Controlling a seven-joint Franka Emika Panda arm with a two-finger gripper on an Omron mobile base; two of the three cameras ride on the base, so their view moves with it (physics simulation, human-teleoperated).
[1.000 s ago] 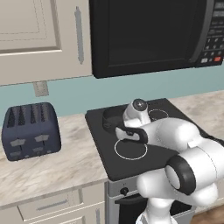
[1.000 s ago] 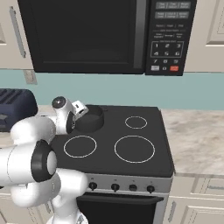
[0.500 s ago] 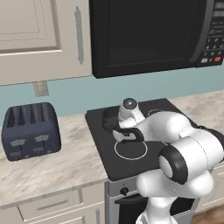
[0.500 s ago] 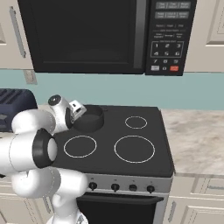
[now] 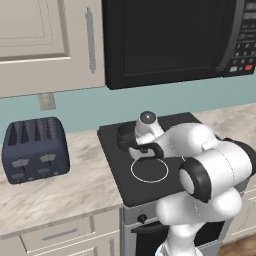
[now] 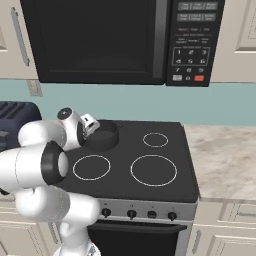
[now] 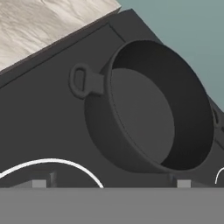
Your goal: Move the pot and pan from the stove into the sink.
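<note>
While the hand (image 7: 111,183) hovers spread wide, the pot (image 7: 151,107) sits near the stove (image 7: 48,131) back edge.

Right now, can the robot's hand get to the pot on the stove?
Probably yes. The gripper hangs open right beside the pot at the back left of the stove, and nothing sits between them. The pot is empty, with its rim and small loop handle uncovered.

Before me the stove (image 6: 165,180) sits set into the pale marbled table (image 5: 75,187). On its black glass, at the rear left burner, stands the pot (image 7: 148,107), upright, one loop handle toward the table edge. A dark blue toaster (image 5: 34,149) stands on the table, well left of the stove.
</note>
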